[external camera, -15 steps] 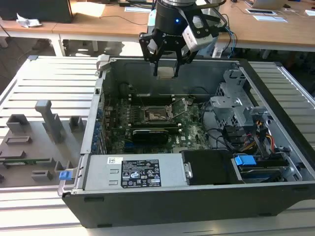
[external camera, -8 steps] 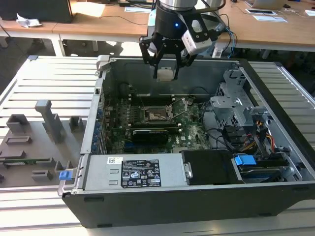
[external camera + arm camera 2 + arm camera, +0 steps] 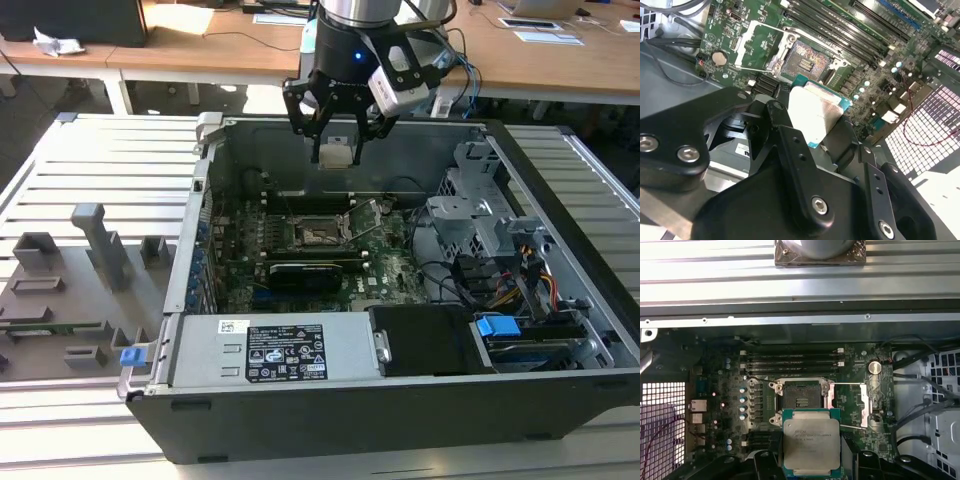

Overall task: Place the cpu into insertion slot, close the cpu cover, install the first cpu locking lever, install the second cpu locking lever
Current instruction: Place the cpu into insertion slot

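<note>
While the black multi-fingered hand [image 3: 337,148] hangs above the open grey and black computer case [image 3: 560,330] on the slatted metal tabletop [image 3: 100,150], its fingers are clamped on the cpu [image 3: 811,444], a flat square chip with a silver-grey metal top. In both wrist views the chip is carried clear of the green motherboard [image 3: 720,390], above the insertion slot [image 3: 801,395] but not in it. That small dark square socket with its silver rim lies bare. The cpu cover [image 3: 863,407], a thin silver frame plate, is swung back and tilted up beside the socket. By my reading the first step is under way and unfinished. Closing the cover and setting both levers remain; I cannot pick out the levers with certainty.
</note>
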Robot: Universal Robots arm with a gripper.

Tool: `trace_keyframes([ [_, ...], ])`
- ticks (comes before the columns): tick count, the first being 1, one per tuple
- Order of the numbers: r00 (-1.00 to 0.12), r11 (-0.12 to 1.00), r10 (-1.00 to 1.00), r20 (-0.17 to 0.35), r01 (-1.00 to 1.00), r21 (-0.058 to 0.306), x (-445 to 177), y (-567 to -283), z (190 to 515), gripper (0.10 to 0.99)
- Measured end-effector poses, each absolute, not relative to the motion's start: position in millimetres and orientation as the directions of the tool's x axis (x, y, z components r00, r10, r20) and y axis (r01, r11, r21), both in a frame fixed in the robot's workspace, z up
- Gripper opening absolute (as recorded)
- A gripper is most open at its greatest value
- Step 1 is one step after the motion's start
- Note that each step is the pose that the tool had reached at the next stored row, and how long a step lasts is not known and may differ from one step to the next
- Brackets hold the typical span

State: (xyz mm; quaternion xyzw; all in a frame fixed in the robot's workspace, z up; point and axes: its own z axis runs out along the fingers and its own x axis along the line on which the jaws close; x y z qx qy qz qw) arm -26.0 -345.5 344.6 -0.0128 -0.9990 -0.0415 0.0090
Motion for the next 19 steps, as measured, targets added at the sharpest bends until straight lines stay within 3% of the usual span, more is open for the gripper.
trace_keyframes([
  [19, -1.0, 0.996, 0.025, 0.019, 0.026, 0.081, -26.0, -345.5, 327.5, 0.541],
])
